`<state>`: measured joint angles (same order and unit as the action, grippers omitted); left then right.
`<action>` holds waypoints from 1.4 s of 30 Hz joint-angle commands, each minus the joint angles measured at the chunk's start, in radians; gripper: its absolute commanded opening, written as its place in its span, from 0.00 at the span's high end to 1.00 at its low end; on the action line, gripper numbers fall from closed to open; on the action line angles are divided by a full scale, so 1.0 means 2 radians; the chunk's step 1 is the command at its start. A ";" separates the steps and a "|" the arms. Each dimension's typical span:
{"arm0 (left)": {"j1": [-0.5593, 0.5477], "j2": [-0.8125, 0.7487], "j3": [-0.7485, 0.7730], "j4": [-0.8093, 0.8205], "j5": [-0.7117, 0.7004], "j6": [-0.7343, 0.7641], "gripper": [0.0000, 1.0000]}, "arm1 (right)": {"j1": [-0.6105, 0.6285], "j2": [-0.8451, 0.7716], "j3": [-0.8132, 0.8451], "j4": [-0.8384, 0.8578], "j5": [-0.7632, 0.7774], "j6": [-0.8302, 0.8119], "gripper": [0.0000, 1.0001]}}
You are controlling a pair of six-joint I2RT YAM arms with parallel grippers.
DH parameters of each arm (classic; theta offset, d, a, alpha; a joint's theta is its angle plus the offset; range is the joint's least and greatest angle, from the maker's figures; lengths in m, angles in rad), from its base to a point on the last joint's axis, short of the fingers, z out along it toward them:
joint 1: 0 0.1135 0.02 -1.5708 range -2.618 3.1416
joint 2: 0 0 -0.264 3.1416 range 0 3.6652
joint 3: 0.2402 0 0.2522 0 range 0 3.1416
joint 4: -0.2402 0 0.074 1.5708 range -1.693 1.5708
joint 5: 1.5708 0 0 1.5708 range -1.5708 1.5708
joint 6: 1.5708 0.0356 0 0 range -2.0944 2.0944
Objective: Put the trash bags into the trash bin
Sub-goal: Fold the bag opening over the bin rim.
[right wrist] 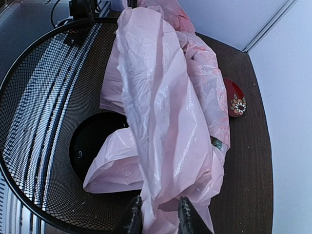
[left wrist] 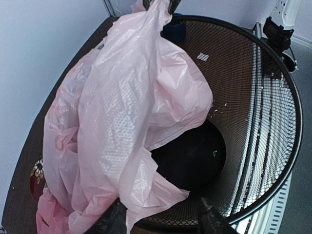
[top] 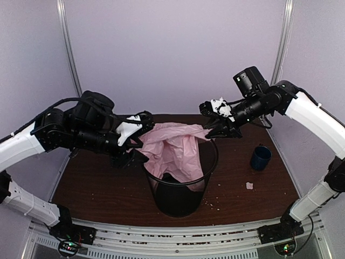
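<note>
Your pink trash bag hangs over the black wire-mesh trash bin, stretched between your two arms above the rim. Part of it dips into the mouth, stopping short of the solid black floor that shows in both wrist views. The rest spills over the far rim toward the bench, so the bag is only partly in.

Your right jaws are closing on a gathered fold of film at the bin's far right edge. The fold runs taut up to them, which is why the sheet stands up rather than slumping. Your left jaws stand apart at the opposite edge, with film lying between them and against one of them, not clamped.

Lifting the bag high keeps the wide, crinkly sheet over a mouth narrower than itself. The next move probably calls for bunching it inward and pressing it down. Mind the overhang behind the bin, which lies close to a small red flowered object. The dark-blue mug sits well apart on your right.
</note>
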<state>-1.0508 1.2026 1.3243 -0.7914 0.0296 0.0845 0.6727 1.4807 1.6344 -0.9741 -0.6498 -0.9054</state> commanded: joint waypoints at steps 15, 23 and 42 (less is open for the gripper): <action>-0.048 -0.011 0.041 0.046 -0.090 0.070 0.36 | 0.036 -0.057 -0.013 0.022 0.011 0.032 1.00; -0.077 0.041 0.036 0.098 -0.169 0.126 0.50 | 0.037 -0.065 -0.023 0.026 0.014 0.034 1.00; -0.080 0.064 0.047 0.118 -0.194 0.161 0.43 | 0.037 -0.076 -0.035 0.025 0.011 0.030 1.00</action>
<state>-1.2110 1.2652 1.4151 -0.5755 -0.2752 0.3782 0.7422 1.3582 1.5787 -0.9386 -0.6273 -0.8562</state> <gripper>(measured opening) 0.589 0.015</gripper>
